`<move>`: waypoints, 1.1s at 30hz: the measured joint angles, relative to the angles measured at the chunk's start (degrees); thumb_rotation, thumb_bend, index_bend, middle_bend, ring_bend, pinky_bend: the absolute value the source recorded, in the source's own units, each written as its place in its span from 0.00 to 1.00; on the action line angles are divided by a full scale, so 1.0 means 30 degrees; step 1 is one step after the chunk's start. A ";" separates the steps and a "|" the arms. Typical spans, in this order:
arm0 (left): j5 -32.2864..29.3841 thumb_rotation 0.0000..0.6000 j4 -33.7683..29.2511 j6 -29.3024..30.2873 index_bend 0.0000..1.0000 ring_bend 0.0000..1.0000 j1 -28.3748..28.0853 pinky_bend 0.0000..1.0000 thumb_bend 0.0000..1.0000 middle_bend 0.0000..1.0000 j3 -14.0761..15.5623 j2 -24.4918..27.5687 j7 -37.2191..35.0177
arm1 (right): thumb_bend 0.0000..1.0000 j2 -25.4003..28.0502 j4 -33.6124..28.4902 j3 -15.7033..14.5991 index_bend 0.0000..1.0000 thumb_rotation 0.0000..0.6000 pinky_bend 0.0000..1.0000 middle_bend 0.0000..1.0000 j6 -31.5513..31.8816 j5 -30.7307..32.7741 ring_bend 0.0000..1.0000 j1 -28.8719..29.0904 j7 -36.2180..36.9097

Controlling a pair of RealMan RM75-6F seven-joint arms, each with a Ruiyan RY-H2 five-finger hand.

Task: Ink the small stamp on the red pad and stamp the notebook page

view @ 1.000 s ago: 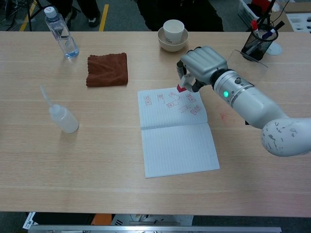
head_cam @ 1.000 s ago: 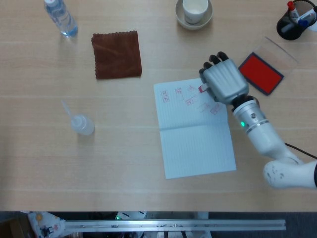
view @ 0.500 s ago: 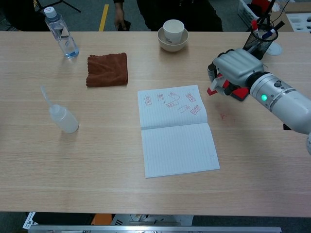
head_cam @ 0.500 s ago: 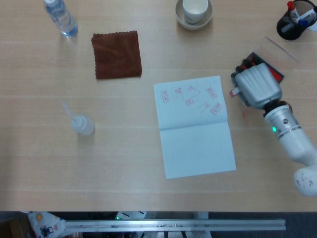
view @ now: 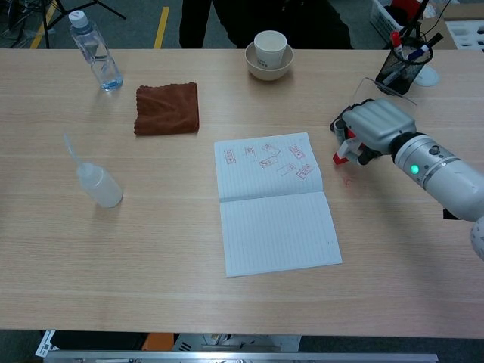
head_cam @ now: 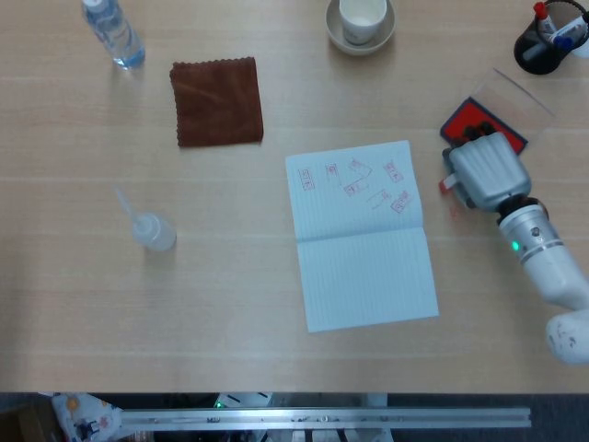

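Observation:
My right hand (head_cam: pixel 488 172) (view: pixel 376 126) holds the small stamp (head_cam: pixel 447 184) (view: pixel 341 156), whose red end pokes out at the hand's left side. The hand hovers just right of the open notebook (head_cam: pixel 363 235) (view: pixel 274 203) and partly covers the red ink pad (head_cam: pixel 466 119), which peeks out at its far edge. The notebook's upper page carries several red stamp marks (head_cam: pixel 353 182) (view: pixel 266 159). A faint red smudge (view: pixel 347 181) marks the table below the stamp. My left hand appears in neither view.
A brown cloth (head_cam: pixel 217 100) lies at upper left, a water bottle (head_cam: pixel 113 32) beyond it. A squeeze bottle (head_cam: pixel 151 229) stands at left. A cup in a bowl (head_cam: pixel 362 20) sits at the back, a pen holder (head_cam: pixel 548 39) at far right, a clear lid (head_cam: pixel 521 90) beside the pad.
My right hand has carried the stamp off the notebook's upper page and rightward, then drawn slightly nearer, and now sits over the near part of the ink pad.

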 measured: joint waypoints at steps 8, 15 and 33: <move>-0.0024 1.00 0.0058 -0.0005 0.12 0.02 0.0015 0.05 0.34 0.08 0.0020 -0.0038 -0.0030 | 0.32 -0.0600 0.0983 0.0084 0.57 1.00 0.20 0.39 -0.0226 -0.0586 0.21 -0.0213 0.0533; -0.0044 1.00 0.0084 -0.0019 0.12 0.02 0.0003 0.05 0.34 0.08 0.0015 -0.0040 -0.0010 | 0.28 -0.0696 0.1148 0.0164 0.52 1.00 0.18 0.36 -0.0371 -0.0857 0.19 -0.0361 0.0673; -0.0019 1.00 0.0016 0.0015 0.12 0.02 -0.0046 0.05 0.34 0.08 -0.0037 -0.0011 -0.0008 | 0.24 0.0415 -0.0232 0.0292 0.41 1.00 0.16 0.33 -0.0080 -0.1521 0.16 -0.0725 0.0516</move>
